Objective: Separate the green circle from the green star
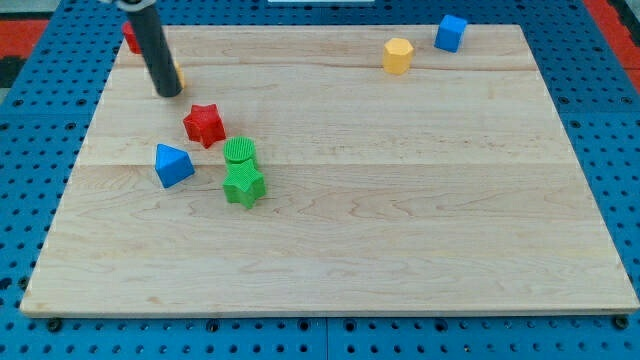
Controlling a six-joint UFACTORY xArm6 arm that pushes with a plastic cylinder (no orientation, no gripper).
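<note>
The separation has not begun as far as the view shows: the green circle [240, 151] and the green star [243, 185] sit touching each other, the circle just above the star, in the left half of the table [400, 220], roughly midway between its top and bottom edges. The arm carries no hand, only a dark rod, so there is no open or closed state to tell; its tip [169, 93] rests near the table's top-left corner, well apart from the green pair, with the red star [204, 124] lying between them. A blue block [172, 165] sits left of the green pair, near the left edge. Everything is still to do: the tip must reach the pair and push one green block away. The table is pale wood planks on a blue perforated base; a yellow block [397, 55] and a blue cube [451, 33] stand near the top-right corner.
</note>
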